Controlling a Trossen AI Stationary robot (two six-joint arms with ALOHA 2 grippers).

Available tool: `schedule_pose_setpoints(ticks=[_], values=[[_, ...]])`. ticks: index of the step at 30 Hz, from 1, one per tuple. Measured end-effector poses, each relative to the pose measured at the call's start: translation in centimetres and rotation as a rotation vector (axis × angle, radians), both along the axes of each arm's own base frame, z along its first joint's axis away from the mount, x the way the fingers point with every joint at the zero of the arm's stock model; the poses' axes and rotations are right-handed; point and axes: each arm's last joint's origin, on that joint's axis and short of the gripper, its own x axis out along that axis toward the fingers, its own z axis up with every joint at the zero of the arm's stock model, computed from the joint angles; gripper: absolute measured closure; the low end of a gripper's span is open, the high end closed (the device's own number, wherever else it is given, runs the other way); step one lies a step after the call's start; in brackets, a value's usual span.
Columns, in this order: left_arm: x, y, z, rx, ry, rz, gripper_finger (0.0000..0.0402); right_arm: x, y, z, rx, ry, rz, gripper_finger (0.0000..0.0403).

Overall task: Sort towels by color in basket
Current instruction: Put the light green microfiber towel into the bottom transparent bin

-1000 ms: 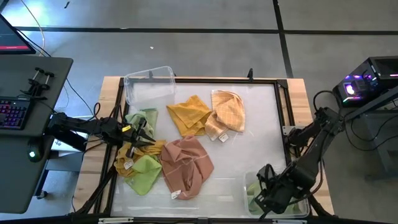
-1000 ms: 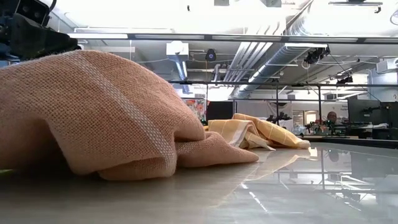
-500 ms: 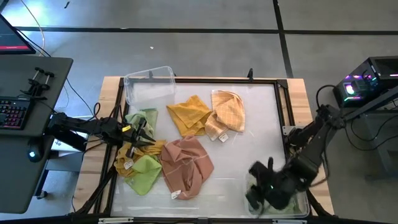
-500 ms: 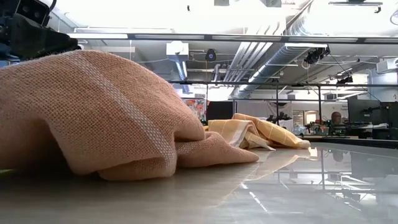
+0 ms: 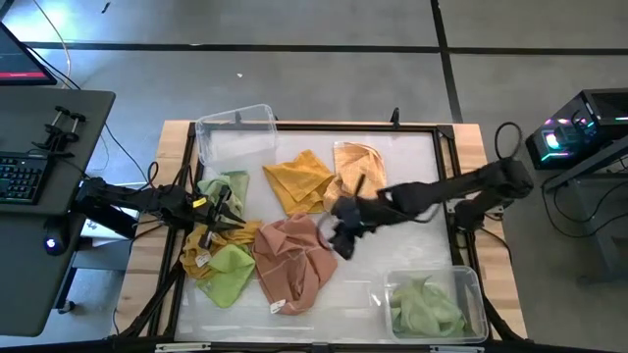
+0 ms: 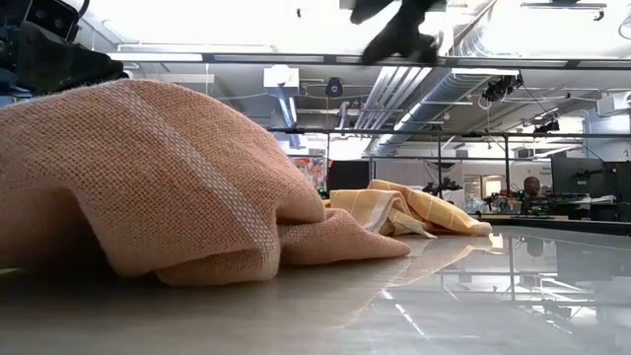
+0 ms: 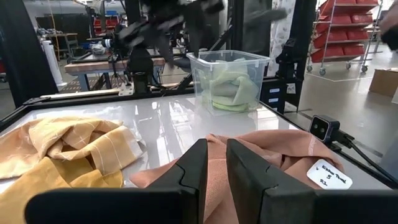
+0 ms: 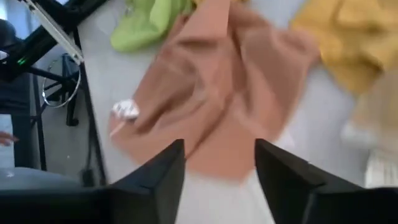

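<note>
My right gripper (image 5: 343, 233) is open and empty. It hovers over the middle of the table, just past the far-right edge of the dusty pink towel (image 5: 294, 257), which fills the right wrist view (image 8: 217, 93) below my open right gripper (image 8: 217, 186). A mustard towel (image 5: 299, 181) and a checked peach towel (image 5: 361, 172) lie flat beyond it. Light green towels (image 5: 427, 306) lie in the clear basket (image 5: 473, 284) at the near right. My left gripper (image 5: 221, 211) waits over green (image 5: 228, 275) and mustard (image 5: 194, 257) towels at the left, fingers a narrow gap apart (image 7: 216, 171).
A second clear basket (image 5: 235, 132) lies at the far left corner. A raised frame (image 5: 451, 176) runs round the table. There is bare white surface (image 5: 402, 245) between the pink towel and the near-right basket. The pink towel (image 6: 148, 177) fills the left of the low view.
My right gripper has come away from above the near-right basket and swung quickly toward the table's left and far side, ending over the middle beside the pink towel. The green towels stay in the basket. The left arm has kept still.
</note>
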Motion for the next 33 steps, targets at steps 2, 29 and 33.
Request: schedule_pose_setpoints(ticks=[2,29,33], values=[[0.0,0.0,0.0,0.0,0.0,0.0,0.0355,1.3,-1.3,-1.5,-0.037,-0.017,0.006,0.0181],[0.0,0.0,0.0,0.0,0.0,-0.001,0.0355,4.9,-6.9,-4.4,-0.015,-0.105,-0.105,0.0167],[0.0,0.1,0.0,0.038,-0.012,0.019,0.0355,4.9,-6.9,-4.4,-0.024,-0.106,-0.095,0.0167]])
